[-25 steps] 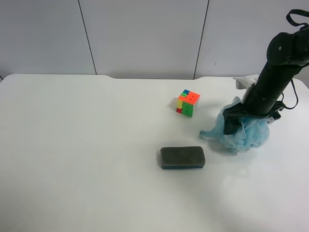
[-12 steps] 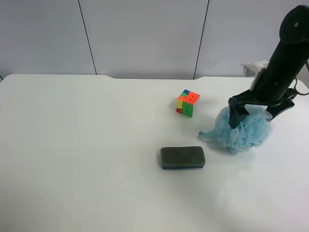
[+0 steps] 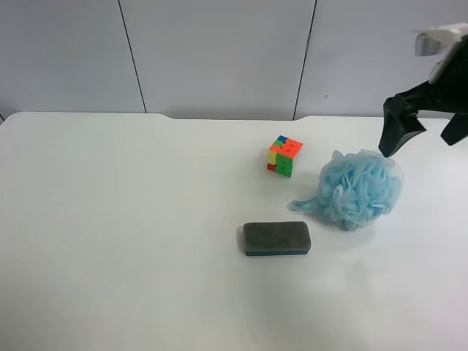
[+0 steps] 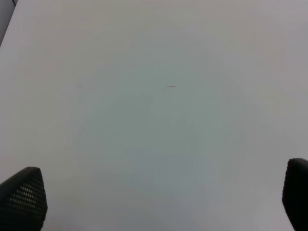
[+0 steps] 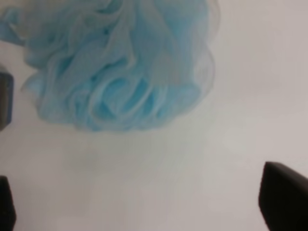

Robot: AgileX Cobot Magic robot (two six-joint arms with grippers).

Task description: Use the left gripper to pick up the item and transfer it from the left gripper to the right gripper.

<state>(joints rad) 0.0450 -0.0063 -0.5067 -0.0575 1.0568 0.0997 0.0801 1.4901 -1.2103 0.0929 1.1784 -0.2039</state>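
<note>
On the white bench, three things in all: one fluffy bath loofah, one puzzle cube, one dark grey eraser block. Two grippers as well, but only one of them in the high view.

Lying on the bench toward the high view's right side, the loofah, free and held by nothing. Near it on one side, the cube, with red, green, yellow, orange and blue squares. Lower down, toward the front edge, the eraser block, flat on its wide face. All three apart, none touching another. Nothing on top of the loofah and nothing between it and the gripper above.

Up above the loofah, at the high view's right edge, the right gripper: black, with a white part on the arm behind it, jaws spread wide, clamped on nothing, not touching the mesh. Same story in the right wrist view: right gripper with its two dark tips far apart in the corners, the loofah lying past them on bare bench.

Light blue all over, round and puffy, made of many soft mesh folds and ruffles, bigger than the cube. One loose bit of mesh sticking out along the bench on the eraser's side.

Elsewhere, over plain bare bench, the left gripper, two black tips wide apart, holding nothing.
</note>
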